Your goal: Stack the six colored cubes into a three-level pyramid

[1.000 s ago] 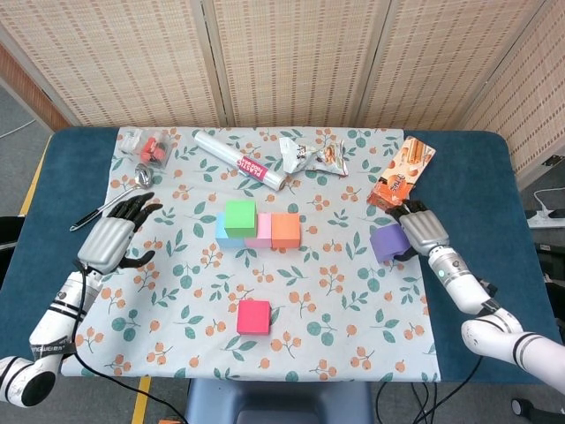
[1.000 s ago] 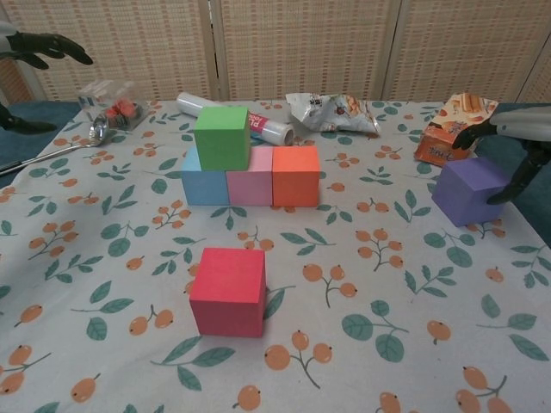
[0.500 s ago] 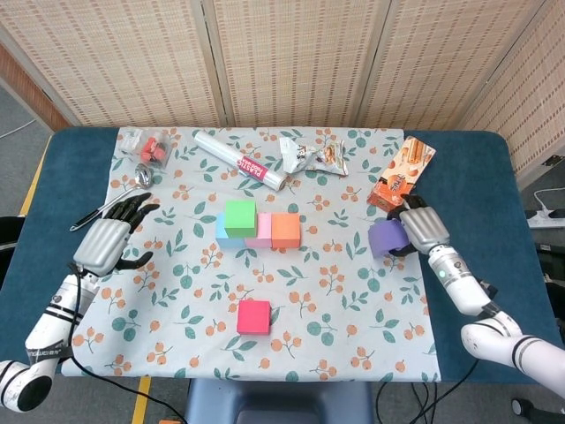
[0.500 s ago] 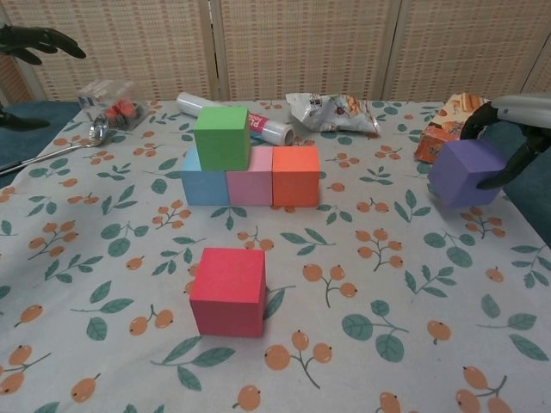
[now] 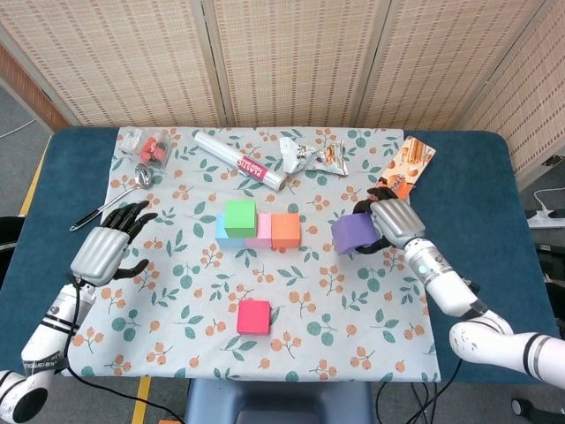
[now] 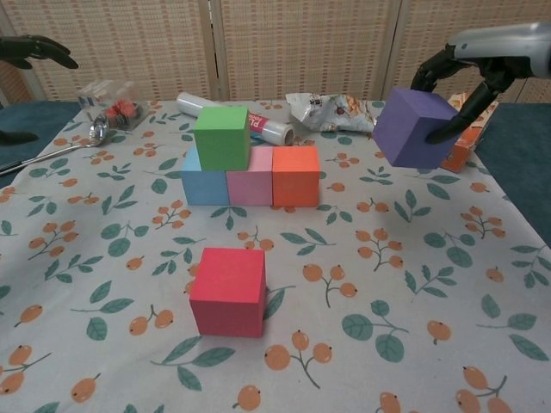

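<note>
The right hand (image 6: pixel 482 64) has just lifted the purple cube (image 6: pixel 413 126) clear of the table (image 5: pixel 477 168) and carried it inward from the right edge, where a second ago it sat beside the biscuit box (image 5: pixel 403 170). Now the cube hangs tilted in the air, pinched between the dark fingers (image 6: pixel 428 69) and thumb, part-way toward the stack. From where I stand that looks like the second-level piece on its way in: the gap waiting for it is on top of the pink cube (image 6: pixel 250 188) and the orange cube (image 6: pixel 295 175), just beside the green cube (image 6: pixel 222 137), which already sits over the blue cube (image 6: pixel 203 187) and the pink one. The red cube (image 6: pixel 227 291) lies alone near the front edge, well apart from the rest, and I'd guess it ends up as the cap.

The left hand (image 5: pixel 108 250) has drifted slightly back; it hovers over the left side of the cloth holding nothing, fingers spread.

The table is dark blue, covered by a pale floral cloth (image 5: pixel 335 309). Along the far edge lie a plastic-wrapped roll (image 5: pixel 240 160), a crumpled snack wrapper (image 5: pixel 311 155) and a small packet of red things (image 5: pixel 146 146), with a spoon (image 5: pixel 115 201) near the left hand. Woven folding screens (image 5: pixel 282 53) close off the room behind
</note>
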{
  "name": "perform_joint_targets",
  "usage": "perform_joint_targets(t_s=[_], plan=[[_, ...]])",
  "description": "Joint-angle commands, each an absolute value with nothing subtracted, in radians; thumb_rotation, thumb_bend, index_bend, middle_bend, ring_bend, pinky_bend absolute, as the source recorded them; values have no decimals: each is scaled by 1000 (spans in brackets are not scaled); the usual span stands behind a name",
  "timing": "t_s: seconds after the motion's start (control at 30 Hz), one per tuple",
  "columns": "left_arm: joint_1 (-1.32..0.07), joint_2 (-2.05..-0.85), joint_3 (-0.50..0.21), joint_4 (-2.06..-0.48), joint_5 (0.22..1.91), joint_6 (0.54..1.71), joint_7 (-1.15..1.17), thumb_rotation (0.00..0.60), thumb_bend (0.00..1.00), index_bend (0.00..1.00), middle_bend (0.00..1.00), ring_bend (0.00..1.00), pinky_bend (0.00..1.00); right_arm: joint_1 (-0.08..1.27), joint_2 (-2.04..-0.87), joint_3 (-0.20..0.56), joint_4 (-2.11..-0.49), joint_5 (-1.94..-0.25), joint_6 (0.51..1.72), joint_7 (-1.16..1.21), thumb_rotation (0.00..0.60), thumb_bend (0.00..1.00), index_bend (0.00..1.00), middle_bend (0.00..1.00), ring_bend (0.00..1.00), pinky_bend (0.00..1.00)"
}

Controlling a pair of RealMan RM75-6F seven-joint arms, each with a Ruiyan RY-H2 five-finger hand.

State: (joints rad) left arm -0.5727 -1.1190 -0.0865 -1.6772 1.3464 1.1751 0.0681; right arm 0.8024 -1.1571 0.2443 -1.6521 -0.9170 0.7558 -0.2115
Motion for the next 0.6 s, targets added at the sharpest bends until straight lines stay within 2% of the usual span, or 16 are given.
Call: perform_joint_targets(t_s=[0.03,0.33,0.6], plan=[[-563,-1116,-84,-1686,1362,1185,66,600,291,142,19,0,120,938,-1162,260,-1737,-684,793,-403,600,295,560,465,198,191],[-533,-1101,-86,-1705,1405,1220,55,600,291,142,19,0,120,1163,-1265,266,-1755,-305,940,-648,600,297,566,465,198,191],[-517,-1094,-86,-1711,1424,1233,45,600,290,141,18,0,119,1255,-1327,275,-1709,-162,994,-737,600,296,566,465,198,191]])
